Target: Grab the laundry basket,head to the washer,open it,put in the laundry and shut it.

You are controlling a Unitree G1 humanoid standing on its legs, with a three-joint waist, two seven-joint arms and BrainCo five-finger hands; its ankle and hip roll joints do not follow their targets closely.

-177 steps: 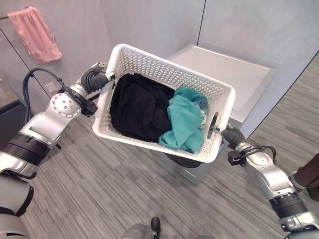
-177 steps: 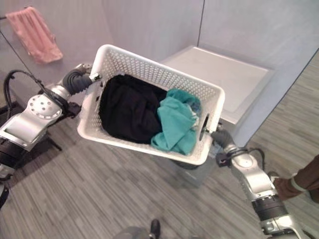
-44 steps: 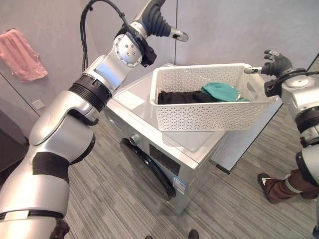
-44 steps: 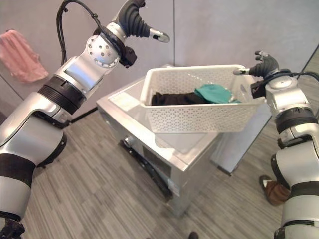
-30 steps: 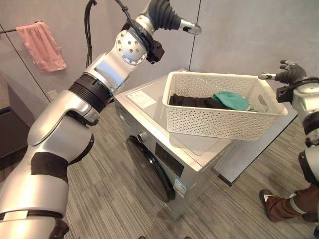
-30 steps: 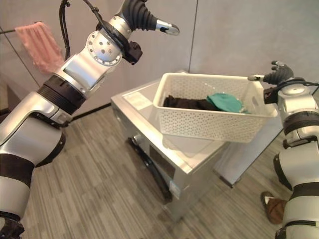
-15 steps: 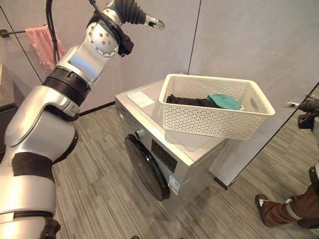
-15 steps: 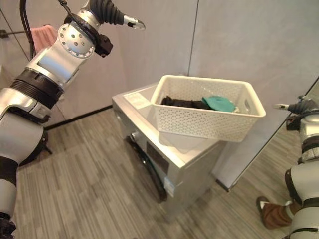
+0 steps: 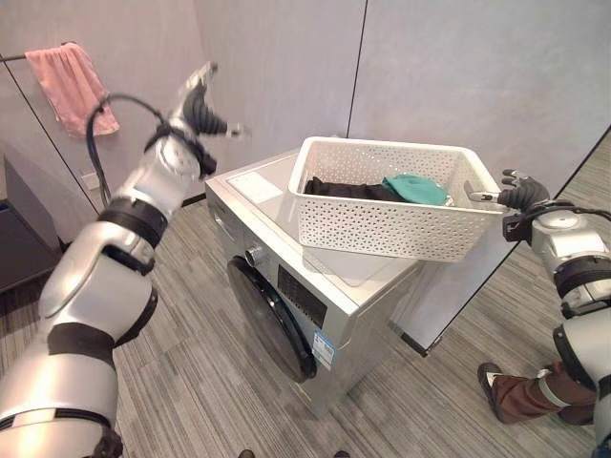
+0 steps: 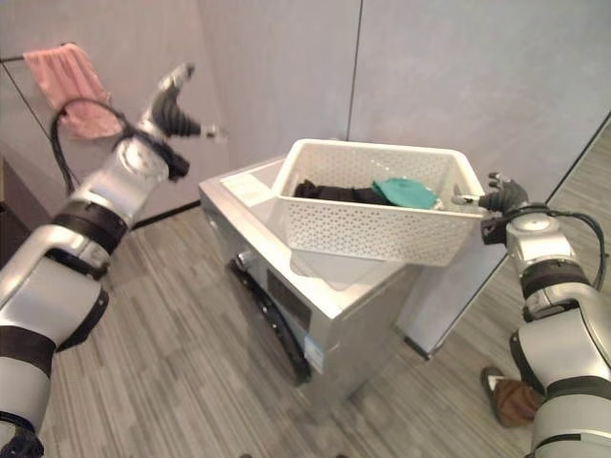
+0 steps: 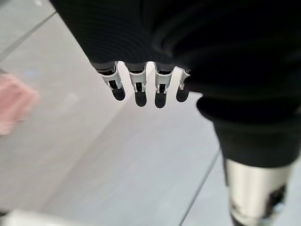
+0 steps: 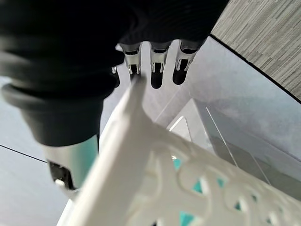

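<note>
With the laundry basket (image 9: 387, 196) parked on top of the washer (image 9: 315, 286), you've got the carry done; the round door (image 9: 270, 320) looks shut, so opening, loading and closing remain. Your right hand (image 9: 518, 194) sits at the basket's rim, fingers (image 12: 157, 68) straight, gripping nothing, as its wrist view shows. Your left hand (image 9: 196, 105) is raised, open and empty by the wall.

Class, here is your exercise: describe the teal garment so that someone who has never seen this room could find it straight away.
Start at the silver washing machine standing against the grey wall. A white perforated laundry basket sits on its top. Inside, toward the end nearer the robot's right hand, lies the teal garment; the only other laundry beside it is black clothing and a bit of grey-white cloth, so its bright blue-green colour marks it out.
</note>
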